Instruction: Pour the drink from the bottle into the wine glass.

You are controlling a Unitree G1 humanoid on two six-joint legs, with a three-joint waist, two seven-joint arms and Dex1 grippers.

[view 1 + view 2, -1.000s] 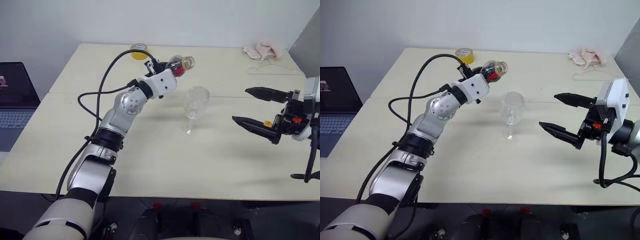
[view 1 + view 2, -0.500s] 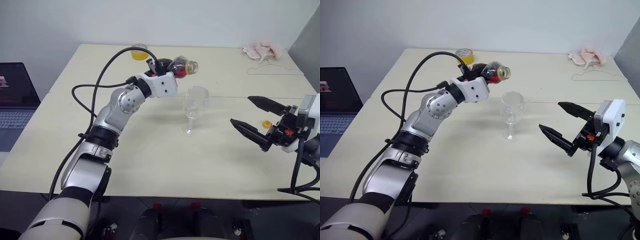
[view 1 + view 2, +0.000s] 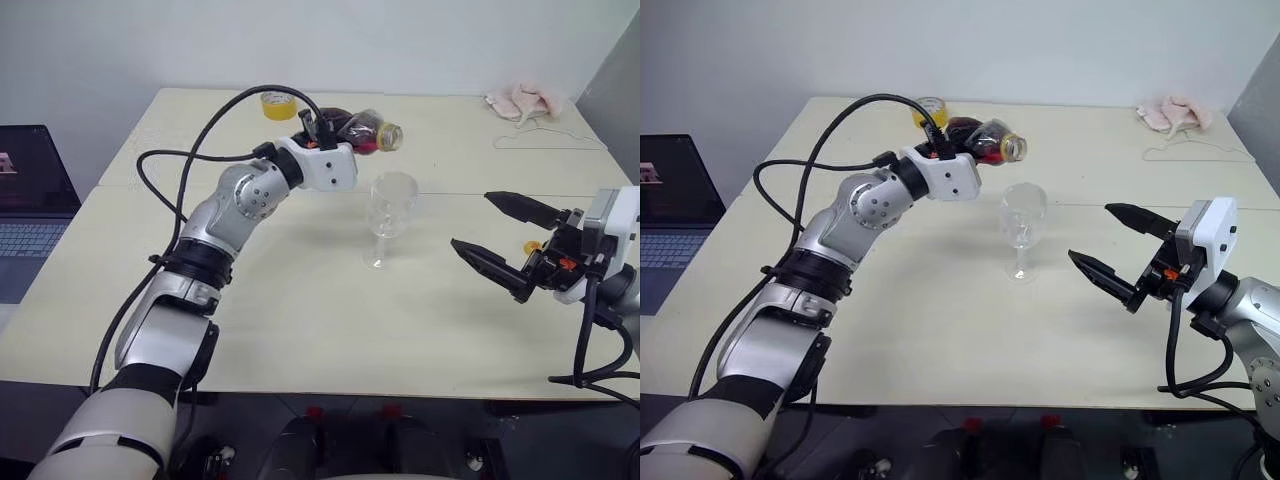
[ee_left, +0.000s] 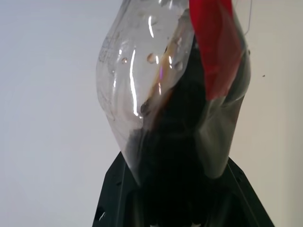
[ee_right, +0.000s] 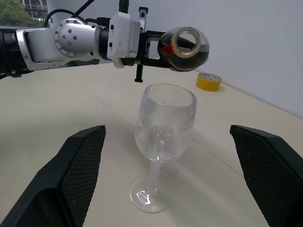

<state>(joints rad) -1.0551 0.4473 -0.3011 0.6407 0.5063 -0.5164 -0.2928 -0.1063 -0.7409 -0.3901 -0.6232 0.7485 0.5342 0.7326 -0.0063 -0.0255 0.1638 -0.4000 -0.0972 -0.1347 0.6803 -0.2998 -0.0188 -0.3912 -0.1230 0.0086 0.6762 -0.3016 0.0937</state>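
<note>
Right wrist view: left gripper (image 5: 154,47) clamps the bottle (image 5: 185,49) (mouth uncapped) tipped at 12 o'clock above the glass (image 5: 164,137), right gripper (image 3: 500,235) spread wide.

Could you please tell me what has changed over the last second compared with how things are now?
The left gripper has rolled the bottle from mouth slightly raised to mouth level or dipping above the wine glass. Nothing was grasped or released. The glass remains empty, and the right gripper stays open beside it.
</note>
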